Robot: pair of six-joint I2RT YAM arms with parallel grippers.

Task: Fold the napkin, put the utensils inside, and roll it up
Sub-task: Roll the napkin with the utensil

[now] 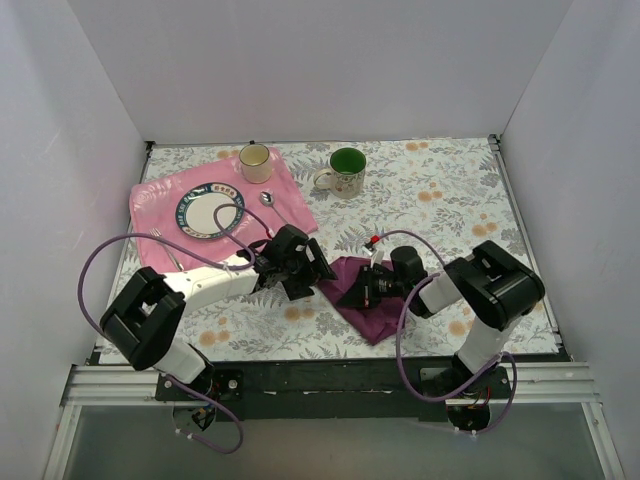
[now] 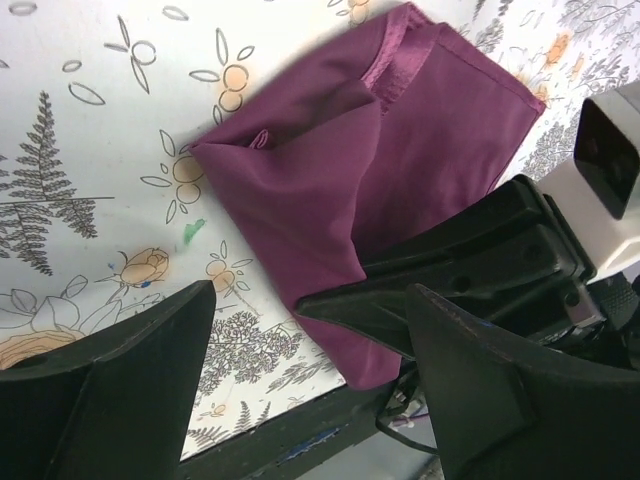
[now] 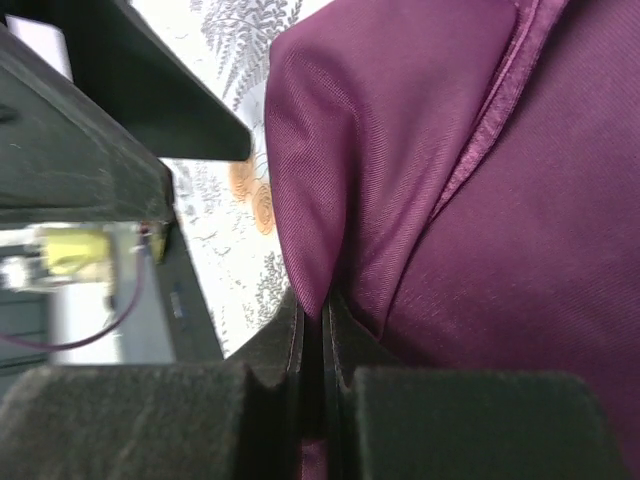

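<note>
Our right hand (image 3: 322, 330) is pinched shut on a raised fold of the napkin (image 1: 376, 318), its two fingers pressed together with the purple cloth caught between them, as the right wrist view shows plainly. Our left hand (image 1: 313, 281) stands wide with nothing in it, hanging just beside the napkin's pointed corner, close to the right hand near the middle of the top view. The napkin lies on the bench (image 1: 450, 210) in the lower middle of that frame, between the two arms. It is doubled over on itself, with a hemmed edge showing across one layer and a soft crease running through it, so we judge the folding to be under way but not tidy or finished; the layers look loose and do not line up. Neither utensil is anywhere near the cloth. The fork (image 1: 167, 250) lies on the pink mat (image 1: 150, 205) in the upper left of the top view, to the left of the plate (image 1: 186, 212), and the spoon (image 1: 268, 199) lies on the same mat to the right of the plate. Two mugs stand further up the frame and play no part. By our reckoning the fold needs settling flat first, then both utensils must be carried over and laid on the cloth, and the rolling has not begun.
</note>
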